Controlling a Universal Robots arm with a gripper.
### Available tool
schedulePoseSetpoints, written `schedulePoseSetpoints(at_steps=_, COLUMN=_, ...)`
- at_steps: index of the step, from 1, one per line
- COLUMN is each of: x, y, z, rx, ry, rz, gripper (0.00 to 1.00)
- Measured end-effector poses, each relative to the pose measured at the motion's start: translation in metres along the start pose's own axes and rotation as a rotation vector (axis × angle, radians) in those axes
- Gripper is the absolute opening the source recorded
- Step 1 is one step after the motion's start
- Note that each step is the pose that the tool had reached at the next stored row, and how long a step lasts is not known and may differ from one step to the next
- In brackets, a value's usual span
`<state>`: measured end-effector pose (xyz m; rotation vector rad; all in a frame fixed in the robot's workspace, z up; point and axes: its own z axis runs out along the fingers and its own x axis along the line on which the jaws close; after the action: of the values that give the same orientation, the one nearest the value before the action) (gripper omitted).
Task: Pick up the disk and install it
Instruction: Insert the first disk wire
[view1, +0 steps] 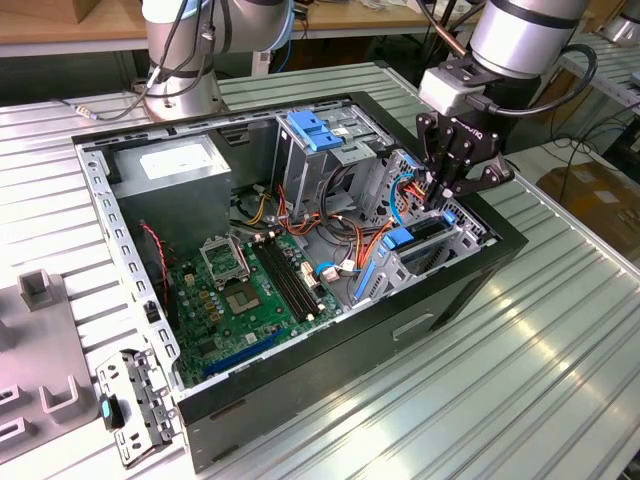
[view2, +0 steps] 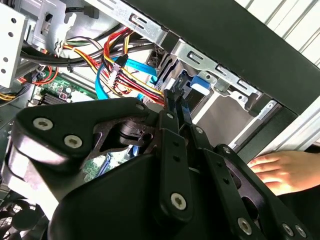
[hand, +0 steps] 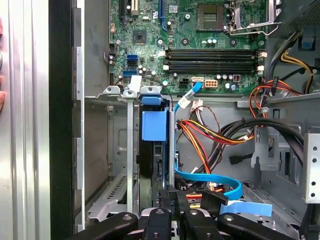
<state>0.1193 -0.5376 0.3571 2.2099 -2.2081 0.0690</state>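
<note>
bench: ribbed metal table (view1: 560, 330), open PC case (view1: 330, 340) lying flat
gripper (hand: 171, 196): fingers closed beside the disk (hand: 152, 150), which stands edge-on in the bay, frame centre

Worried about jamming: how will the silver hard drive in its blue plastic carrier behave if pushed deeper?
The drive looks rigid, so probably no flexing. Standing on edge between the grey metal bay walls, it should likely slide rather than tip.
</note>
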Motion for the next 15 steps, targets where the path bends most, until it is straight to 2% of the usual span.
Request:
schedulePoseSetpoints(at_steps=9, x=0.0003, y=0.0009, z=0.0003, rx=0.0000, ry=0.0000, rz=0.000, gripper=0.16)
schedulePoseSetpoints(at_steps=15, x=0.0073, y=0.0013, z=0.0036, rx=-0.0002, ry=0.0001, rz=0.006, gripper=0.16)
